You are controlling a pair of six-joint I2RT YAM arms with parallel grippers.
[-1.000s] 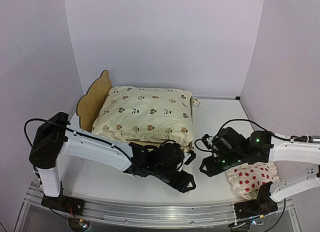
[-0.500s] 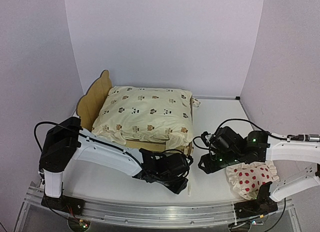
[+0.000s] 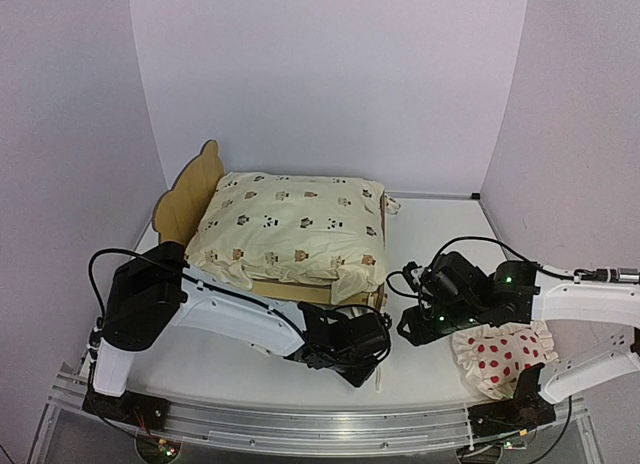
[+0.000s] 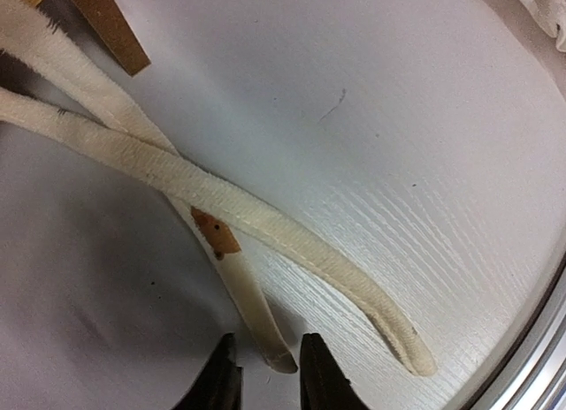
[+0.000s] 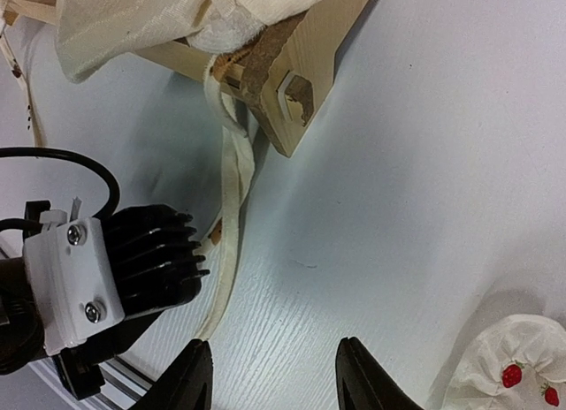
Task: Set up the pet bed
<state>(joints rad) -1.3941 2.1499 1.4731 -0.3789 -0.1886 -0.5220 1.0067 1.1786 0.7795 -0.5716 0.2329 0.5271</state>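
Observation:
The pet bed (image 3: 185, 196) stands at the back left, its scalloped headboard to the left, with the cream printed cover (image 3: 290, 229) piled on it. Two cream tie straps (image 4: 203, 185) trail from the bed's near right corner (image 5: 301, 83) across the table. My left gripper (image 4: 268, 379) is low over the table by that corner; its jaws stand a narrow gap apart, with the thinner strap's end (image 4: 279, 355) lying between the fingertips. My right gripper (image 5: 276, 375) hovers open to the right of the corner, nothing between its fingers.
The white red-dotted pillow (image 3: 500, 359) lies at the front right, under the right arm. The left gripper's black body (image 5: 115, 277) sits close to the right gripper's left. A metal rail (image 3: 300, 424) runs along the table's near edge.
The left arm came down to the table by the bed's near corner and its jaws narrowed around the strap's end. The right gripper stayed almost in place.

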